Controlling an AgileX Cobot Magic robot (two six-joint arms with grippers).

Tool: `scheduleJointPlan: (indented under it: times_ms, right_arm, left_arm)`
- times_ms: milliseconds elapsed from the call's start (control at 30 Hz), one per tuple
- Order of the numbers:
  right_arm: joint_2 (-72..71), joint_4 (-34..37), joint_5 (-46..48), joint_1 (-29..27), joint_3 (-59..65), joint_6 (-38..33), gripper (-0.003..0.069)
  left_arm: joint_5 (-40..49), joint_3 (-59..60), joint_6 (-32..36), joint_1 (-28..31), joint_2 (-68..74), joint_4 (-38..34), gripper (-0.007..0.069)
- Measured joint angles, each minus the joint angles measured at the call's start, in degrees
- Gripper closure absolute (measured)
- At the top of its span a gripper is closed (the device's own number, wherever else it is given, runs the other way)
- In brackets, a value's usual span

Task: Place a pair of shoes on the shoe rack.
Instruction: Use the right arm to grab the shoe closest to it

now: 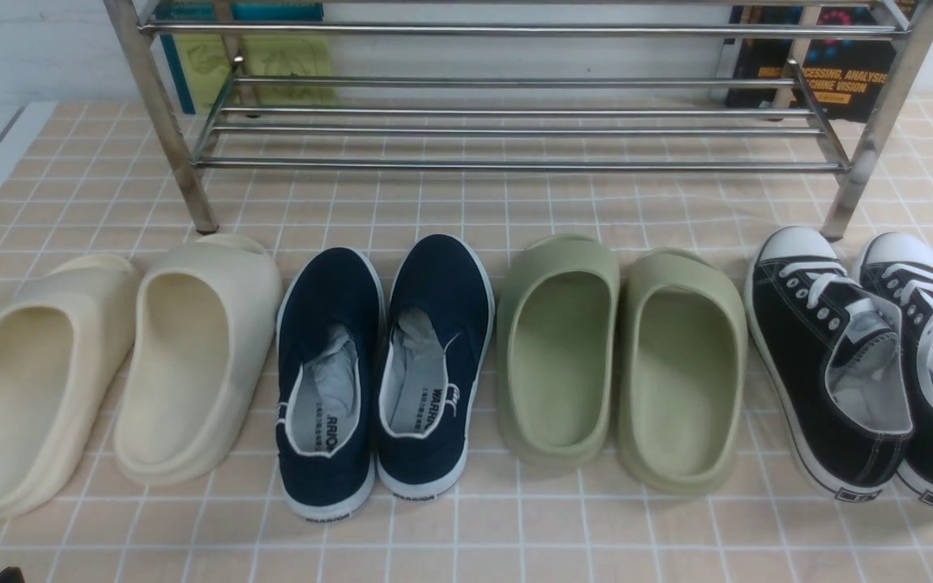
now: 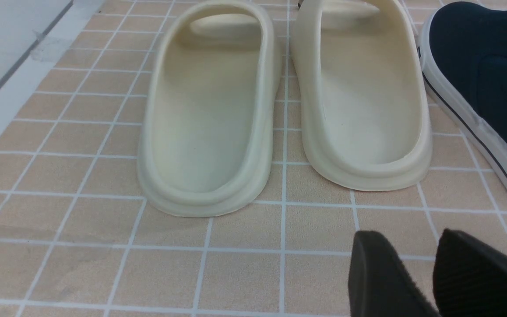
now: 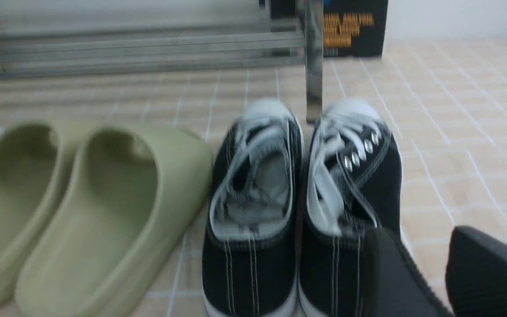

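On the pale tiled floor [image 1: 483,534], at the robot's far right: one pair of black canvas sneakers [image 1: 871,461], white laces and toe caps, toes towards the rack, side by side and very close together. Neither is on the shoe rack [image 1: 515,166].

Item: shoe rack, steel, standing behind the row; its right front leg [image 1: 863,162] comes down just by the sneakers' toes. Hazard: a toe lifted straight forward could knock this leg or catch under the lower bars.

Item: right fingers [image 3: 390,264], parted moderately, nothing between them, near the heel of the right-hand sneaker. Hazard: the gap may prove too narrow for a heel wall, and the tips could press the canvas down rather than straddle it.

Item: left fingers [image 2: 376,268], parted, nothing held, by the cream clogs [image 2: 209,110]. Hazard: a long reach across the row could sweep the neighbouring pairs.

Item: loose laces [image 3: 328,189], slack over the openings. Hazard: snagging a finger or a bar on release.

Item: green clogs [image 1: 681,380], close beside the left-hand sneaker. Hazard: being nudged when that shoe is gripped.

Item: navy slip-ons [image 1: 434,356], dark with white soles. Hazard: being mistaken for the wanted pair.

Remark: thin, spaced bars may let a sole tilt or slide if set down askew.
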Motion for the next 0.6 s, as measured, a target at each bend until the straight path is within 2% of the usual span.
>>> scheduleJointPlan:
  times_ms: [200,467,567,600]
  right_arm:
    - [0.0,-0.2,-11.8,0.0,0.0,0.2,0.0419]
    - [0.1,0.6,-33.7,0.0,-0.2,5.6,0.0424]
    - [2.4,0.6,-32.4,0.0,-3.9,4.2,0.0471]
    - [4.5,0.6,-30.4,0.0,-6.8,2.9,0.052]
  left_arm:
    - [0.0,0.0,0.0,0.0,0.0,0.0,0.0384]
    - [0.0,0.0,0.0,0.0,0.0,0.0,0.0384]
    - [0.0,0.0,0.0,0.0,0.0,0.0,0.0384]
    - [0.0,0.0,0.0,0.0,0.0,0.1,0.0384]
